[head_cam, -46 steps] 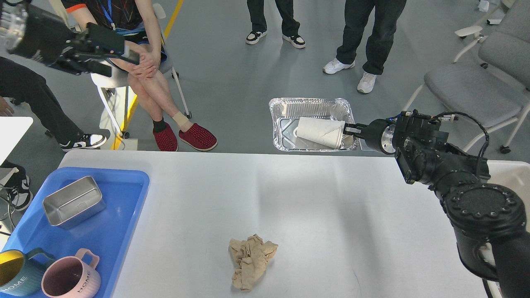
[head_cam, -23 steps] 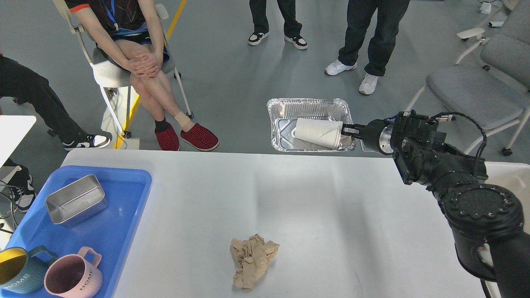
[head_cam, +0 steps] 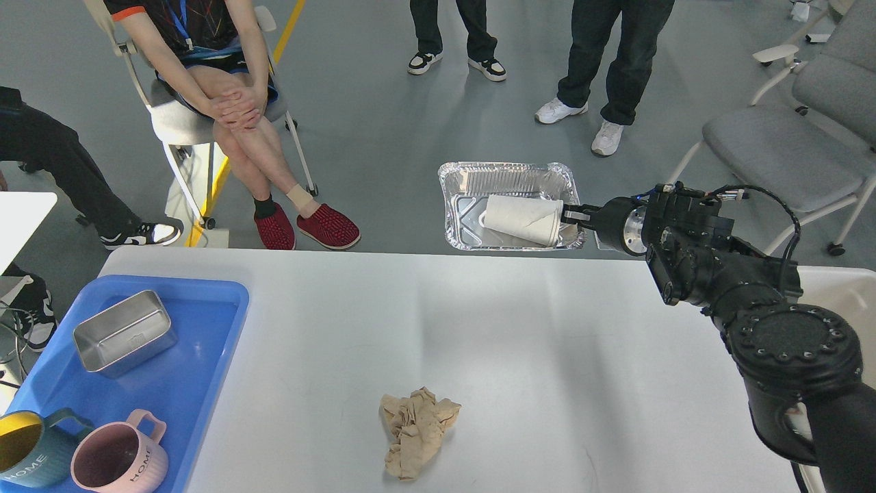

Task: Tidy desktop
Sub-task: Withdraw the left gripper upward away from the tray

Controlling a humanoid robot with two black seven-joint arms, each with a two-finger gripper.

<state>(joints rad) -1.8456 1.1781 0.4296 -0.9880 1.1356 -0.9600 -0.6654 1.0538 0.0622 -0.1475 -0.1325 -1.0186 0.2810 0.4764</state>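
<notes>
The desktop is the wide white tabletop filling the lower view. A crumpled brown paper wad lies on it near the front middle. My right gripper reaches out past the table's far edge. It is shut on the right rim of a silver foil tray and holds it in the air over the floor. A white paper cup lies on its side inside the foil tray. My left gripper is out of view.
A blue plastic tray sits on the table's left end, holding a steel box, a pink mug and a teal mug. People sit and stand beyond the table. Grey chairs stand at the far right.
My left arm, seen at the top left one second ago, has left the view. My right gripper with the foil tray has shifted slightly left.
</notes>
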